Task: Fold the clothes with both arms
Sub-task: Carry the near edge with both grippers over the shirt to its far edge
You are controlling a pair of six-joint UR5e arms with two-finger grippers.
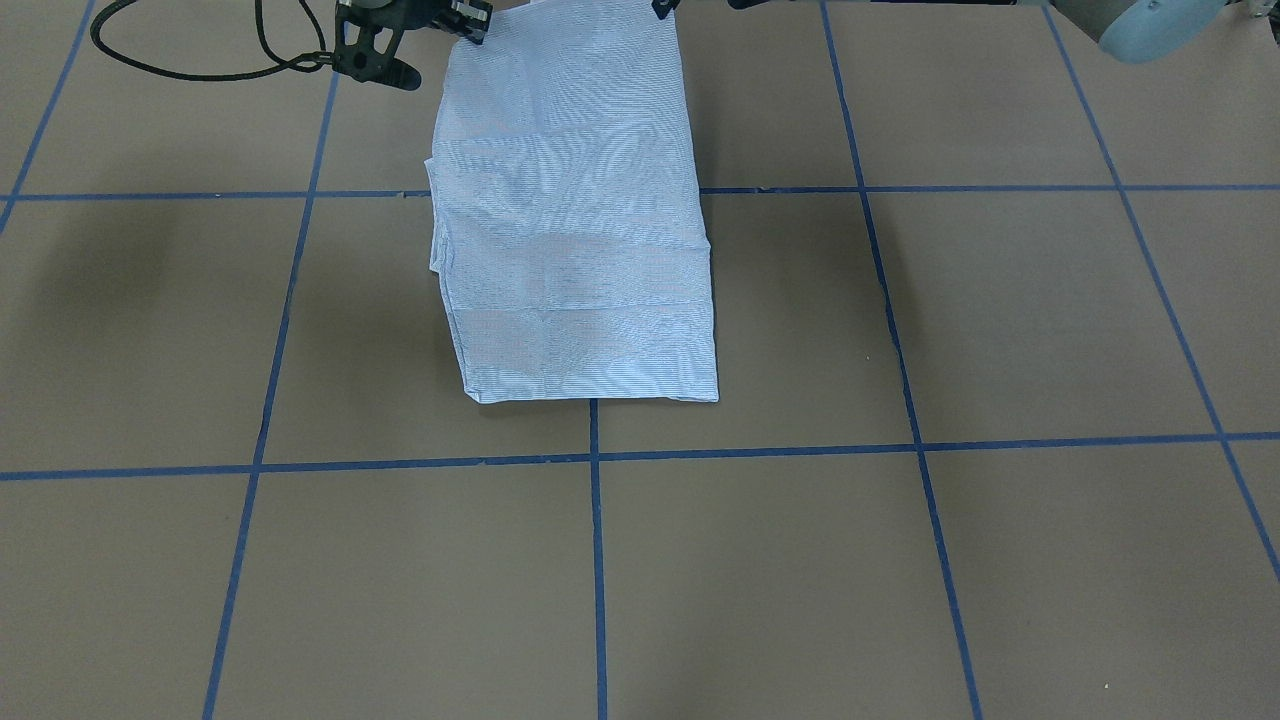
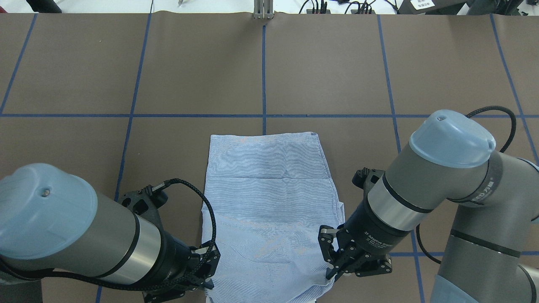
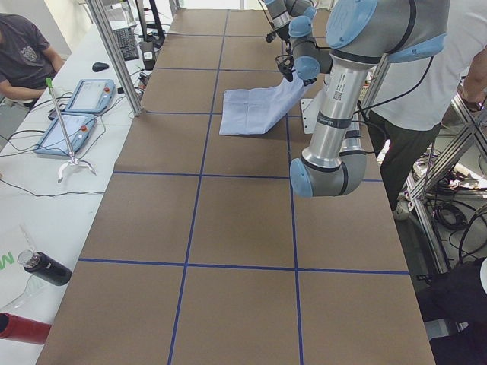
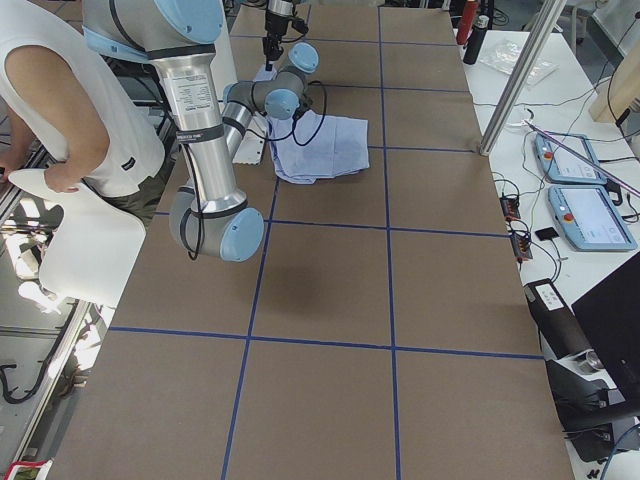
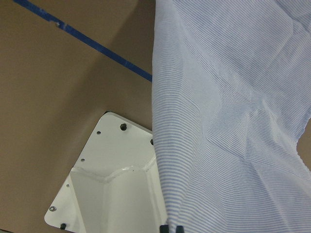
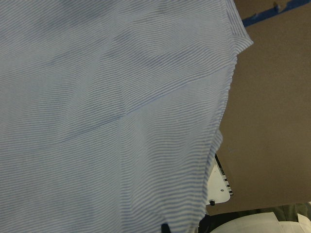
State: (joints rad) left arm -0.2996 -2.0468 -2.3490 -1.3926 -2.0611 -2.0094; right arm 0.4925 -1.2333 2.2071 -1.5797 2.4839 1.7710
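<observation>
The light blue-and-white striped shirt is folded into a long rectangle on the brown table, and no collar or buttons show. Its far part lies flat, while the edge nearest the robot is lifted. My left gripper is shut on the near left corner, and my right gripper is shut on the near right corner. From the front, the right gripper and the left gripper hold the top corners. The cloth hangs from the left fingertips, and the fabric fills the right wrist view.
Blue tape lines grid the table. The white pedestal plate lies under the lifted edge. A person in a white shirt stands behind the robot. Teach pendants and a dark bottle lie on the side bench.
</observation>
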